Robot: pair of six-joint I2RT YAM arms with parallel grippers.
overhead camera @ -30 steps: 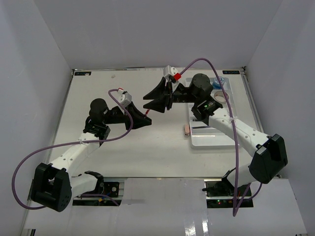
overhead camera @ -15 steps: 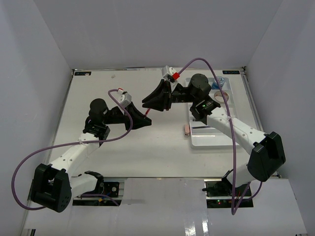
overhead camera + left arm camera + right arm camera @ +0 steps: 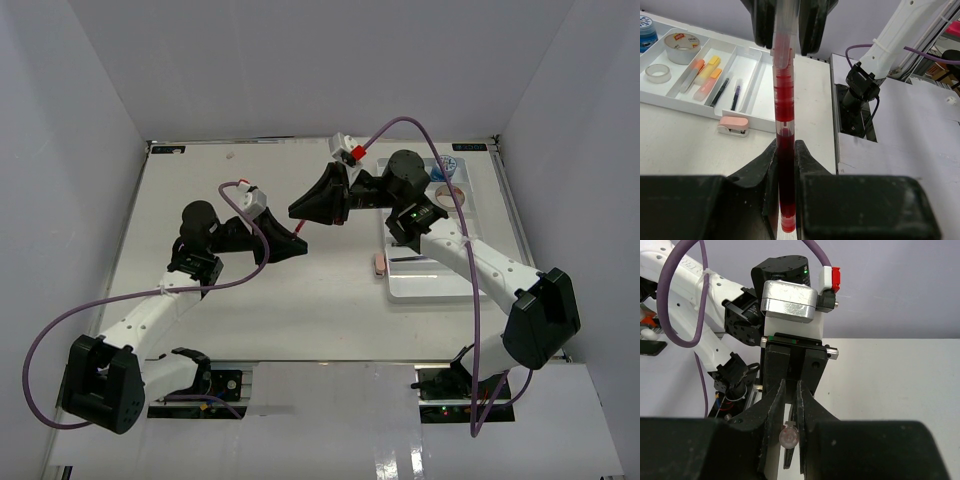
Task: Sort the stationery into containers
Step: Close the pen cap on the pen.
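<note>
A thin red pen (image 3: pixel 782 100) with a clear cap is held off the table between both grippers. My left gripper (image 3: pixel 785 145) is shut on its red lower barrel. My right gripper (image 3: pixel 788 435) faces it and is shut on the clear cap end (image 3: pixel 790 436). In the top view the two grippers meet at mid-table, left (image 3: pixel 297 243) and right (image 3: pixel 297 212). The white divided tray (image 3: pixel 752 75) holds two tape rolls (image 3: pixel 682 42), a blue-white tub (image 3: pixel 646 27), yellow and orange pieces (image 3: pixel 707 75) and black pens (image 3: pixel 722 91).
A pink eraser-like piece (image 3: pixel 733 125) lies on the table against the tray's near wall; it also shows in the top view (image 3: pixel 378 263). The tray (image 3: pixel 430 285) sits at the right, under my right arm. Purple cables loop over both arms.
My right gripper's jaws have narrowed from a wide V and closed on the pen's cap end, shifting slightly left. The left gripper has stayed put with the pen.
</note>
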